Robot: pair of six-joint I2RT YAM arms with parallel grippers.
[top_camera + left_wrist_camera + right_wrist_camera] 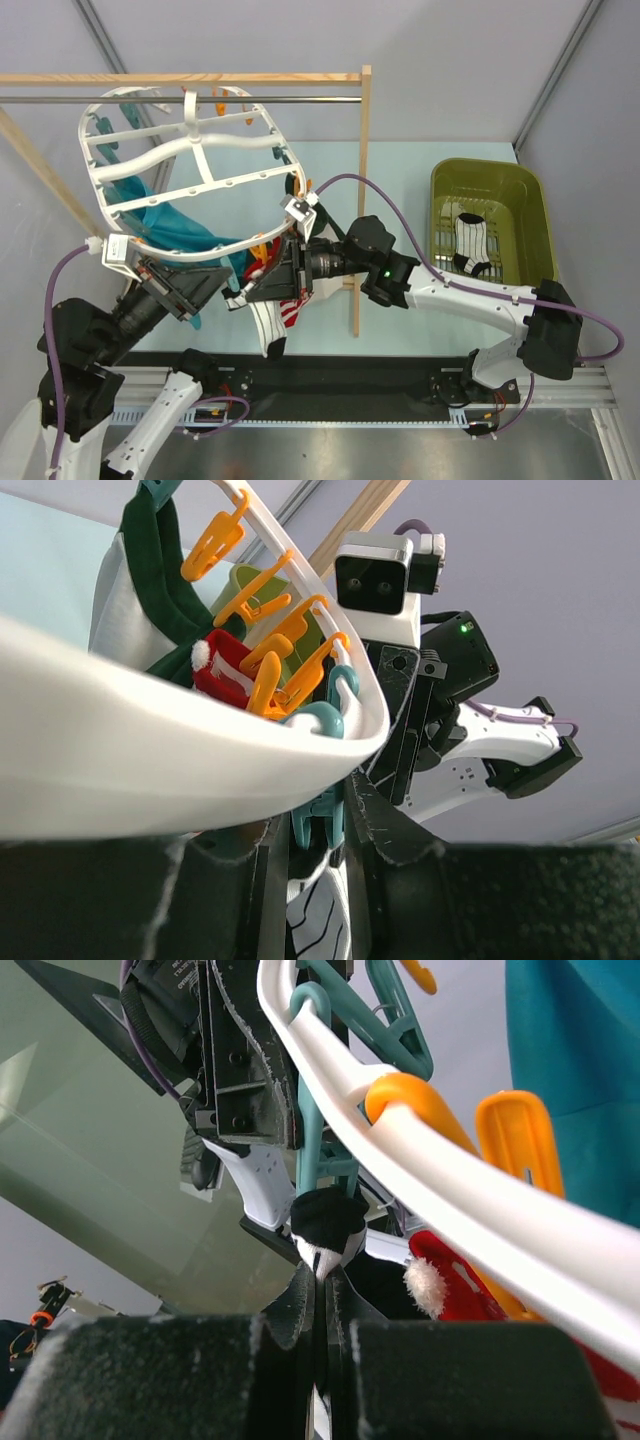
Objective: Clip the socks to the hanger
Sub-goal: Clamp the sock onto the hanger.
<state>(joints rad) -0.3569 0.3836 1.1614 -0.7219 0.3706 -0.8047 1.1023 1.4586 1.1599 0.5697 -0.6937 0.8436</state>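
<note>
The right claw (322, 1298) is closed tight on a striped sock (270, 335). Its black toe stands just above the fingers and the rest hangs straight down, so the long axis is vertical. Directly over the toe is a teal clip (318, 1150) on the near rim of the hanger (150, 770). The left claw (318, 865) is partly closed around this clip and seems to press it. I think the toe must rise a little into the clip. Room is narrow: a red sock (460, 1295) and orange clips (265, 680) are just beside. Another sock (470, 245) lies in the green basket (530, 195), far right on the table (400, 180).
</note>
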